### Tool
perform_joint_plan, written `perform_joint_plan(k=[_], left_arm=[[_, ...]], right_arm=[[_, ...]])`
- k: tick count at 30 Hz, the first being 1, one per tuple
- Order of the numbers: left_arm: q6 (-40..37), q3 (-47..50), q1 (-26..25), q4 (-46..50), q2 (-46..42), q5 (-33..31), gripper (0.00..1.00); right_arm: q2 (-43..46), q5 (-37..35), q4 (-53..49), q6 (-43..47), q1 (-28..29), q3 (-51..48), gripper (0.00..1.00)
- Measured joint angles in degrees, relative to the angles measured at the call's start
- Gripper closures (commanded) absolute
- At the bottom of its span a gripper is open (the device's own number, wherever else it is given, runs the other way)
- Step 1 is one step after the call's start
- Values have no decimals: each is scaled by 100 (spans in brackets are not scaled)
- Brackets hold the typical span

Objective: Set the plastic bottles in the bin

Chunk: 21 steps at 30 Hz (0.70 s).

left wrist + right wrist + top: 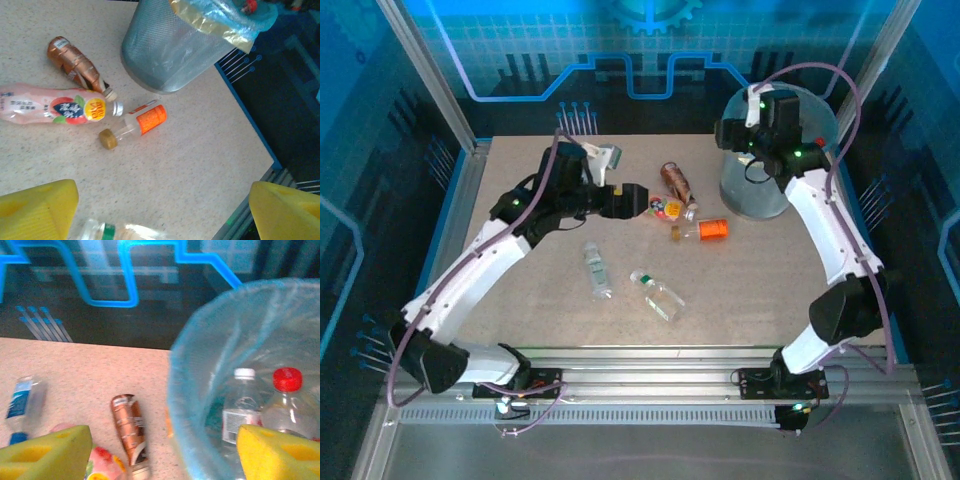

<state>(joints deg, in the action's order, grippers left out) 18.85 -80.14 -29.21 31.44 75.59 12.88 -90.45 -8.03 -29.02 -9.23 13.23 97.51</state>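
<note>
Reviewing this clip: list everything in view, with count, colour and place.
table: one, speckled beige, under everything
bin: one, grey, light blue bag liner, far right of table
bottles in bin: two, clear, one white cap, one red cap
brown bottle: one, lying left of bin
pink bottle: one, lying beside brown bottle
orange-labelled bottle: one, tan cap, near bin's base
clear bottles: two, green-marked, mid-table
blue-labelled bottle: one, far side of table
left gripper: yellow fingers, open, left of pink bottle
right gripper: yellow fingers, open, above bin
</note>
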Motion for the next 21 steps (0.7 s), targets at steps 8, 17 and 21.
perform_joint_plan(k=[8, 17, 21], left_arm=[[-256, 1161, 446, 66, -1158, -293, 9], [-258, 1943, 885, 170, -1700, -413, 9], [-256, 2175, 892, 170, -1698, -411, 9]], right_arm=[[745, 544, -232, 815, 1180, 0, 24], [-9, 481, -994, 1770, 2166, -4, 33], [-706, 398, -1392, 2284, 2203, 0, 35]])
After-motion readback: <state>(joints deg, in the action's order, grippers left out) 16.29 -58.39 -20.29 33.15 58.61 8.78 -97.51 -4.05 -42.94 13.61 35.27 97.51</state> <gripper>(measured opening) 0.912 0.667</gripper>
